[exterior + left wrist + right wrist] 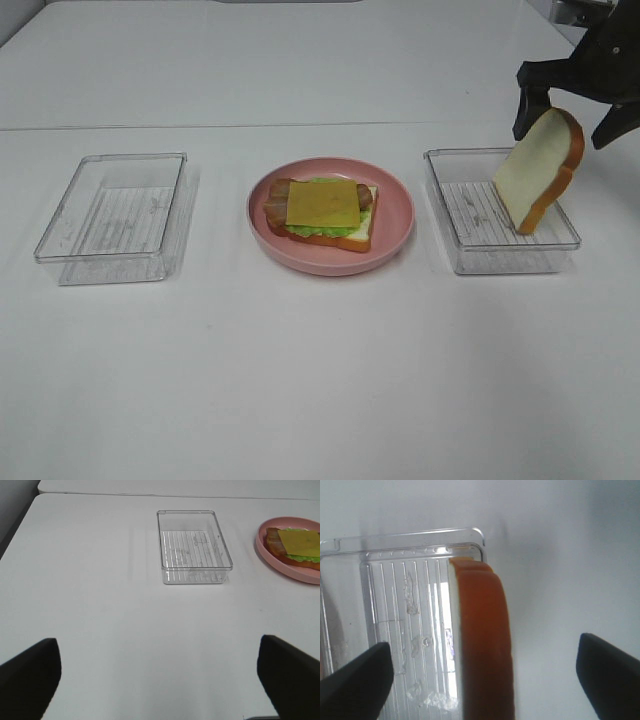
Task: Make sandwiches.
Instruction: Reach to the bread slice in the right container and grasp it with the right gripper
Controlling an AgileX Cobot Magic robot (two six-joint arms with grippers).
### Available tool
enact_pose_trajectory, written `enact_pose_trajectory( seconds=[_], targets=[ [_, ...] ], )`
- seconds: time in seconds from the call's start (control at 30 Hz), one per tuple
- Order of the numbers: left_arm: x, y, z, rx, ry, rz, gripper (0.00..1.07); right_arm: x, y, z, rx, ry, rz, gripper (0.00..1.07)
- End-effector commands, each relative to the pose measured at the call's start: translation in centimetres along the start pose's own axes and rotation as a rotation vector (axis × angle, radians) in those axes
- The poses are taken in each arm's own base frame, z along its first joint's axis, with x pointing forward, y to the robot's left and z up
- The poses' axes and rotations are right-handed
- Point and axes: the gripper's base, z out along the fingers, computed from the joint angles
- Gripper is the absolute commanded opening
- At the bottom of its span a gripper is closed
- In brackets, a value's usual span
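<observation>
On the pink plate (pixel 396 215) lies an open sandwich stack (pixel 322 212): white bread, green lettuce, brown bacon and a yellow cheese square (pixel 323 203) on top. It also shows at the edge of the left wrist view (pixel 295 547). A second bread slice (pixel 537 170) with orange-brown crust stands tilted on edge in the right clear tray (pixel 470 258). My right gripper (pixel 565 118) hovers over its upper edge, open, with a finger well off each side of the slice (pixel 482 645). My left gripper (pixel 157 680) is open over bare table and is out of the high view.
An empty clear tray (pixel 110 268) sits left of the plate, also visible ahead of my left gripper (pixel 192 575). The white table runs wide in front of the plate and trays. A seam crosses the table behind them.
</observation>
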Motion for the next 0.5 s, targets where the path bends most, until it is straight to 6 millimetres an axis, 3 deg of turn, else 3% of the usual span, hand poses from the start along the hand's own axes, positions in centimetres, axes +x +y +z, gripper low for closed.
enact_pose_trajectory(
  seconds=[0.03, 0.23, 0.27, 0.3, 0.33, 0.37, 0.4, 0.43, 0.5],
  targets=[
    [0.14, -0.11, -0.28, 0.009, -0.027, -0.005, 1.0, 0.06, -0.16, 1.25, -0.009, 0.018, 0.018, 0.96],
    [0.14, -0.11, -0.28, 0.009, -0.027, -0.005, 1.0, 0.26, -0.21, 2.05, -0.009, 0.044, 0.02, 0.9],
    [0.14, -0.11, -0.28, 0.009, -0.027, -0.005, 1.0, 0.28, -0.18, 2.05, -0.013, 0.046, 0.022, 0.79],
    [0.14, -0.11, -0.28, 0.009, -0.027, -0.005, 1.0, 0.31, -0.07, 2.05, -0.024, 0.05, 0.029, 0.62],
    [0.14, -0.11, -0.28, 0.009, -0.027, -0.005, 1.0, 0.31, -0.07, 2.05, -0.024, 0.05, 0.029, 0.62],
    [0.14, -0.11, -0.28, 0.009, -0.027, -0.005, 1.0, 0.33, -0.03, 2.04, -0.03, 0.052, 0.032, 0.5],
    [0.14, -0.11, -0.28, 0.009, -0.027, -0.005, 1.0, 0.41, 0.04, 2.04, -0.036, 0.062, 0.036, 0.29],
    [0.14, -0.11, -0.28, 0.009, -0.027, -0.005, 1.0, 0.41, 0.04, 2.04, -0.036, 0.062, 0.036, 0.29],
    [0.14, -0.11, -0.28, 0.009, -0.027, -0.005, 1.0, 0.53, 0.04, 2.03, -0.036, 0.075, 0.039, 0.07]
  ],
)
